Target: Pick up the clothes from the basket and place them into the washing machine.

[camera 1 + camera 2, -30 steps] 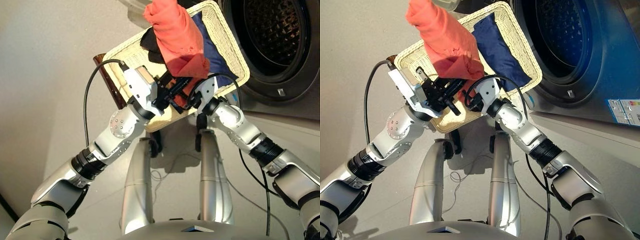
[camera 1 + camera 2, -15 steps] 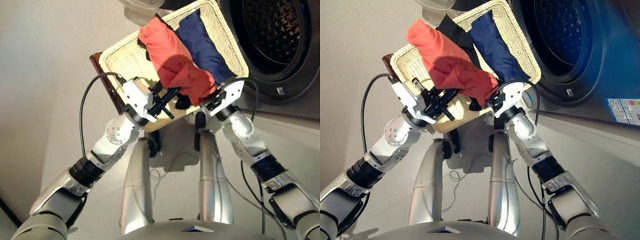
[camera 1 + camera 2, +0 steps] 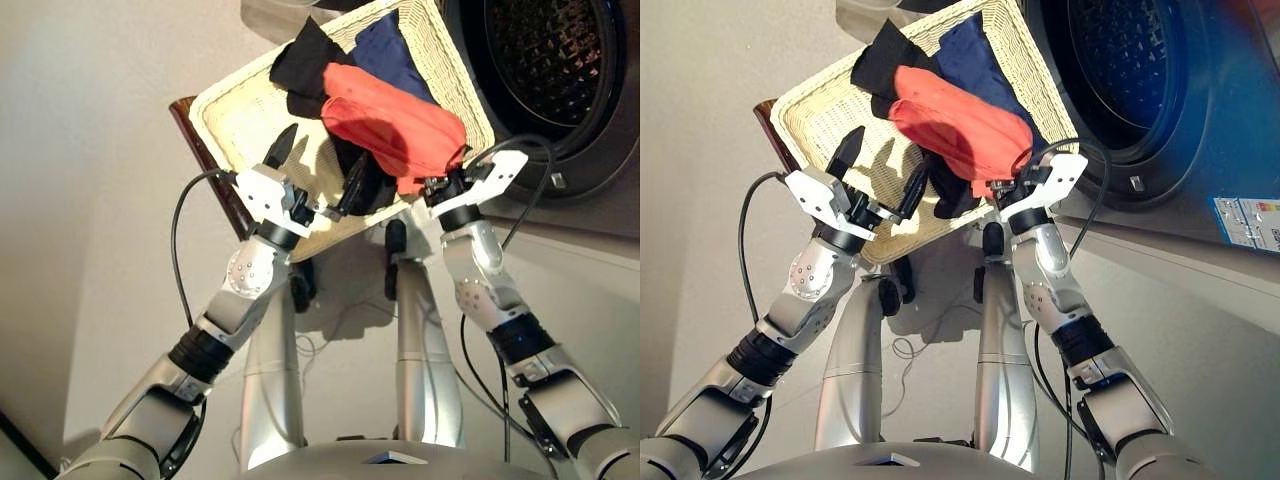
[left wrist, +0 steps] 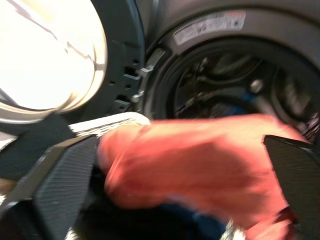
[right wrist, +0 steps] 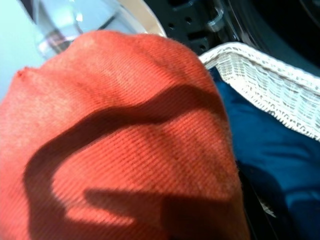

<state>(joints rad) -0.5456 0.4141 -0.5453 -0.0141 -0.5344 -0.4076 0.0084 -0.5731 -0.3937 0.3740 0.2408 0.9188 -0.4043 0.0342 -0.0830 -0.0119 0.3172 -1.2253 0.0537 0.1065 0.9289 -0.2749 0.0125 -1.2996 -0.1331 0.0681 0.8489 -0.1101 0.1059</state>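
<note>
The cream wicker basket (image 3: 240,110) holds the clothes: a black garment (image 3: 305,65), a navy one (image 3: 385,45) and a coral-red one (image 3: 395,120) lying across them. My right gripper (image 3: 445,180) is shut on the coral-red garment's near end at the basket's near right corner; in the right wrist view the coral-red cloth (image 5: 115,140) hides the fingers. My left gripper (image 3: 324,145) is open over the basket's near edge, holding nothing, with the coral-red garment (image 4: 195,165) just beyond its fingertips. The washing machine's open drum (image 3: 545,60) is right of the basket.
A dark brown stand (image 3: 205,150) shows under the basket's left edge. The machine's round glass door (image 4: 45,55) hangs open behind the basket. Black cables (image 3: 180,250) loop from both wrists. Pale floor lies to the left.
The coral-red garment has dropped from hanging high to lying across the basket. My left gripper let go and opened. My right gripper has carried the garment's end rightward, toward the machine.
</note>
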